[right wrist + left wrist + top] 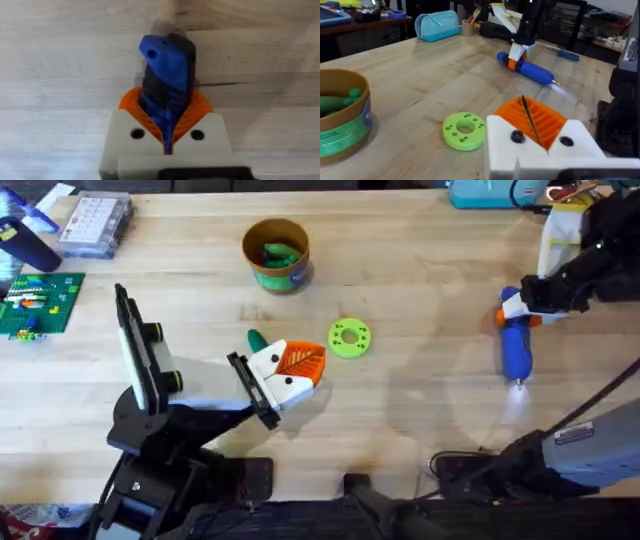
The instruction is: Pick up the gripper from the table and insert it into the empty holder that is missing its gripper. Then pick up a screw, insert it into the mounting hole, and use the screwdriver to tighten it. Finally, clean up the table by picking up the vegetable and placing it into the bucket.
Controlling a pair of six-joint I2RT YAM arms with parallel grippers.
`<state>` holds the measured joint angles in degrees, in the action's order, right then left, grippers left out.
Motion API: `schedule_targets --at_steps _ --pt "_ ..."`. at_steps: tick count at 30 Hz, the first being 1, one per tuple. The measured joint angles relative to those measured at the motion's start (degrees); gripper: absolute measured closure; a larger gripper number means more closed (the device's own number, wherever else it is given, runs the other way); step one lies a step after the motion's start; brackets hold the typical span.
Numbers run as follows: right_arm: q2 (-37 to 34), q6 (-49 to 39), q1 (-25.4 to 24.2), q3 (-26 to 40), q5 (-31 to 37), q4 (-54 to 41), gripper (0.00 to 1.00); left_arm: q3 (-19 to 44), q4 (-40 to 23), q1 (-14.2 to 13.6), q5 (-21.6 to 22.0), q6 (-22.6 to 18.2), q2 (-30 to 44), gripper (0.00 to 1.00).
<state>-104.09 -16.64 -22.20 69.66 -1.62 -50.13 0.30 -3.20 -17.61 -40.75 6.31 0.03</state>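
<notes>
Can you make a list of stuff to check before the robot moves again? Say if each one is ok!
1. Right gripper holds the screwdriver: ok, jaws closed on its rear end.
2. Screwdriver lifted off the table: not ok, it lies flat, bit pointing toward the robot.
3. Left gripper free: ok, jaws shut on nothing, next to the lime-green disc.
4. Vegetable in the bucket: not ok, a green one still lies on the table by the left gripper.
5. Screw in the mounting hole: cannot tell.
</notes>
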Motion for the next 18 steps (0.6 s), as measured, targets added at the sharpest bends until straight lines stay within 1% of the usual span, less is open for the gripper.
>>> schedule_targets --at_steps 3,7,12,18 --pt "0.03 1.53 0.07 1.57 -1.3 -2.76 0.975 0.0 -0.02 0.0 0.0 0.0 0.0 0.984" --pt "1.73 2.32 0.11 5.49 -1.97 -5.6 0.975 0.0 -0.02 0.0 0.0 0.0 0.0 0.984" --pt "8.21 2.81 0.11 9.3 -4.67 -6.66 0.975 0.0 -0.02 0.0 0.0 0.0 0.0 0.984" --pt "15.45 2.95 0.18 9.63 -10.14 -7.24 0.975 0.0 -0.02 0.0 0.0 0.0 0.0 0.984"
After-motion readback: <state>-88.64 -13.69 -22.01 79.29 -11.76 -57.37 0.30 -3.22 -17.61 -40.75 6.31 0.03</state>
